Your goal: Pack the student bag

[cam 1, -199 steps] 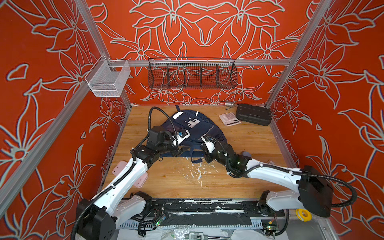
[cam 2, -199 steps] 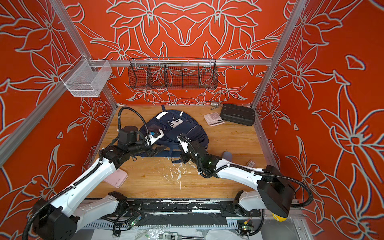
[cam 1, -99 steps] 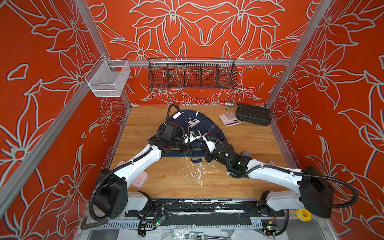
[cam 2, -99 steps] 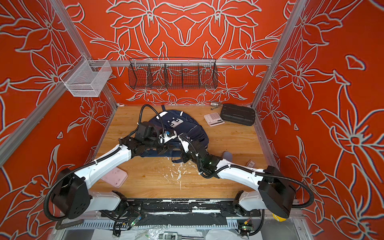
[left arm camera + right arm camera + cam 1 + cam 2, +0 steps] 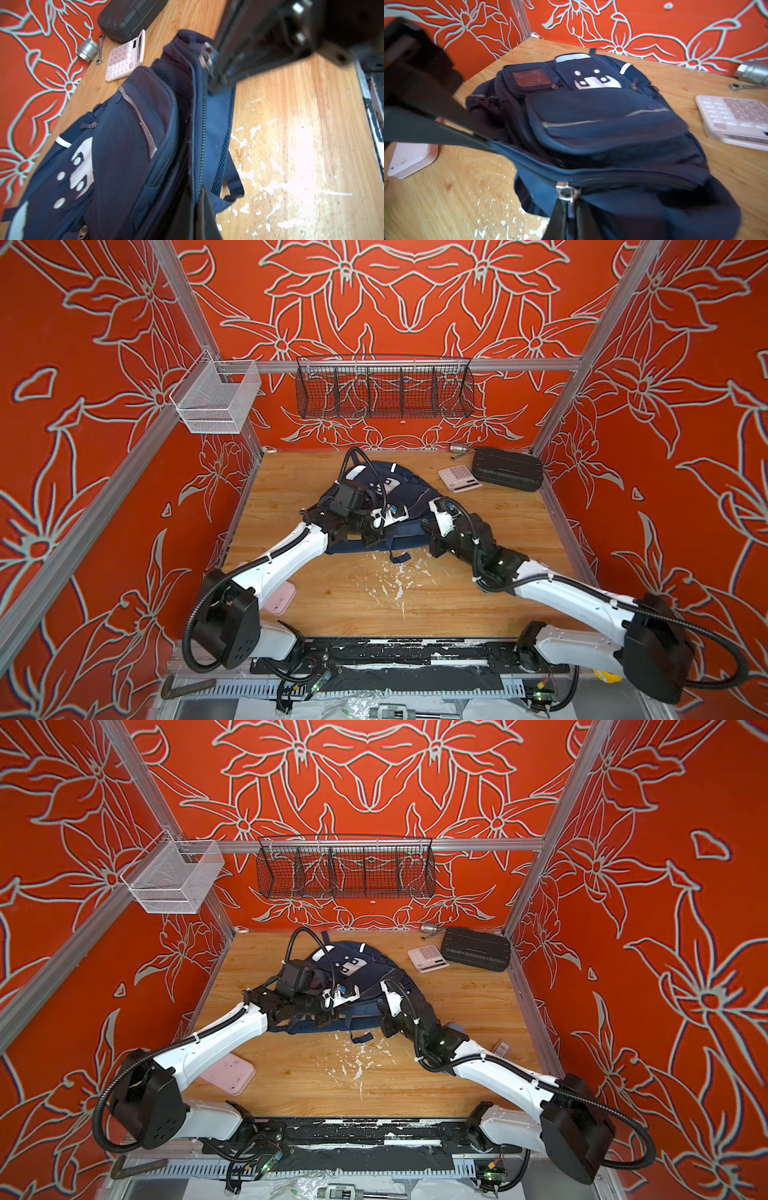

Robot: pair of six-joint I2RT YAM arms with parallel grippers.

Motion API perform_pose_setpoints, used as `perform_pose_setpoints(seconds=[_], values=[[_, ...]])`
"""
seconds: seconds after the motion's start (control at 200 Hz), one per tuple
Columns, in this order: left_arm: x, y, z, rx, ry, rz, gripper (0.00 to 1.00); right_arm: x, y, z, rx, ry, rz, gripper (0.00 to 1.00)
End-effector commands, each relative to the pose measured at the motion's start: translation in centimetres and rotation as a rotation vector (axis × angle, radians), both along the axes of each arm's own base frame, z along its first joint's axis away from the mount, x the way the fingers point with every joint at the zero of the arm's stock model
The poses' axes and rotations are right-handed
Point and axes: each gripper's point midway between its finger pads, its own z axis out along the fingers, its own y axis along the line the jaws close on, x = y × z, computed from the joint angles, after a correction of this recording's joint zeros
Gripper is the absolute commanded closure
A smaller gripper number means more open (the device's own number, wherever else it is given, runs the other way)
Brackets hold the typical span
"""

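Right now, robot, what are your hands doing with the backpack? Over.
Left gripper shut on zip edge of student bag. Right gripper shut on zipper pull. Outside, apart from bag: calculator, black case. Over.

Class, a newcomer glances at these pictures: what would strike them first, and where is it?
The navy student bag lies centrally, the left gripper and right gripper both pinching its near zipper edge, jaws shut. A pink calculator and black ribbed case sit at the far right corner.

wooden table (image 5: 478, 593): student bag (image 5: 415, 497), calculator (image 5: 459, 478), black case (image 5: 508, 469), pink tray (image 5: 228, 1073).
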Motion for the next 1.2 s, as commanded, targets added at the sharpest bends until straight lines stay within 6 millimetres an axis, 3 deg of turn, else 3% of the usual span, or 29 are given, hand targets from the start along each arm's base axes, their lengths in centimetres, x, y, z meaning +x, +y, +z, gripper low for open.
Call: perform_pose_setpoints(seconds=[0.0, 0.105, 0.2, 0.375, 0.52, 0.686, 0.721, 0.766, 0.836, 0.911, 1.056, 1.196], values=[[-2.6, 2.7, -1.4, 0.096, 0.047, 0.003, 1.00, 2.5, -5.2, -0.2, -0.040, -0.009, -0.153, 1.00], [-3.0, 3.1, -1.0, 0.087, 0.023, 0.020, 1.00, 3.1, -6.5, -0.7, -0.063, 0.006, -0.150, 1.00], [-2.5, 4.1, -1.1, 0.091, -0.010, 0.060, 1.00, 2.3, -5.8, 0.3, -0.062, -0.019, -0.082, 1.00], [0.3, 6.1, -1.4, 0.077, -0.045, 0.139, 1.00, -1.1, -3.5, 3.3, 0.018, -0.115, 0.064, 1.00], [2.8, 6.7, -1.7, 0.050, -0.055, 0.148, 1.00, -4.1, -0.7, 4.1, 0.007, -0.157, 0.143, 1.00], [4.8, 6.1, -1.5, 0.042, -0.093, 0.130, 1.00, -4.6, 2.4, 4.9, 0.030, -0.188, 0.149, 1.00], [5.1, 6.0, -1.5, 0.041, -0.097, 0.127, 0.94, -4.4, 2.8, 5.1, 0.037, -0.191, 0.138, 1.00], [5.3, 5.8, -1.3, 0.034, -0.094, 0.122, 0.79, -4.0, 3.4, 5.2, 0.035, -0.191, 0.128, 1.00], [4.8, 5.3, -0.7, 0.008, -0.078, 0.096, 0.56, -3.3, 4.1, 5.1, 0.021, -0.177, 0.111, 1.00], [3.3, 4.0, 0.6, -0.060, -0.065, 0.044, 0.46, -2.9, 4.8, 4.9, 0.019, -0.165, 0.109, 1.00], [-0.5, 0.5, 1.6, -0.093, -0.075, -0.061, 0.44, -2.6, 5.3, 4.6, 0.031, -0.148, 0.108, 1.00], [-0.8, -1.2, 1.1, -0.129, -0.051, -0.063, 0.44, -2.8, 5.6, 4.0, 0.041, -0.139, 0.118, 1.00]])
